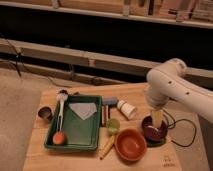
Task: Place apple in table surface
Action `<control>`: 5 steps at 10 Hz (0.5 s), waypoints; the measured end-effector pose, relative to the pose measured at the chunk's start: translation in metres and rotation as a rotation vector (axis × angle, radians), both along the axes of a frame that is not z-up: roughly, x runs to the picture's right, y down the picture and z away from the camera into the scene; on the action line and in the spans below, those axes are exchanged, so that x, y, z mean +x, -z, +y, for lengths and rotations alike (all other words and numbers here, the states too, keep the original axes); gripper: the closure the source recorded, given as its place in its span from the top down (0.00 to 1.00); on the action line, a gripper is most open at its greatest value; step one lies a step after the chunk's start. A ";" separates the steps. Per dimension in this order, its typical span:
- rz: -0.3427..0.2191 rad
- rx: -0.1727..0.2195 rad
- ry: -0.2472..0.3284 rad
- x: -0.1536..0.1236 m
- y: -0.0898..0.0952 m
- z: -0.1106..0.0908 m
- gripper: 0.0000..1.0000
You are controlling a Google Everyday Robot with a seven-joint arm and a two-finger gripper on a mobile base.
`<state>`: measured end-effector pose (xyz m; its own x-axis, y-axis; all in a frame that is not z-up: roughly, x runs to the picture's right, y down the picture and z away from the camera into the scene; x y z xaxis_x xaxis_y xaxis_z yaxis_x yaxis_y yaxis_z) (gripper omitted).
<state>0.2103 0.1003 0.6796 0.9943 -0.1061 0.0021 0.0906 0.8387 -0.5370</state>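
Note:
The apple [59,137], a small orange-red ball, lies in the front left corner of the dark green tray [75,142]. The tray sits on the light wooden table surface [45,160]. My gripper [157,118] hangs from the white arm [167,85] at the right side of the table, just above a dark maroon bowl [154,130]. It is far from the apple, with the whole tray between them.
An orange bowl [130,144] and a yellow-green cup [113,125] stand right of the tray. A white cup [126,109] lies on its side. A metal cup [45,113] and a brush [61,107] are at the left. A black cable [179,134] loops at the right.

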 end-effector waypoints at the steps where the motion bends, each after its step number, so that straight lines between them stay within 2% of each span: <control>1: -0.002 0.000 0.021 -0.005 0.001 0.001 1.00; 3: -0.003 0.004 0.029 0.001 0.004 0.013 1.00; 5: -0.020 0.011 0.047 0.018 0.002 0.012 1.00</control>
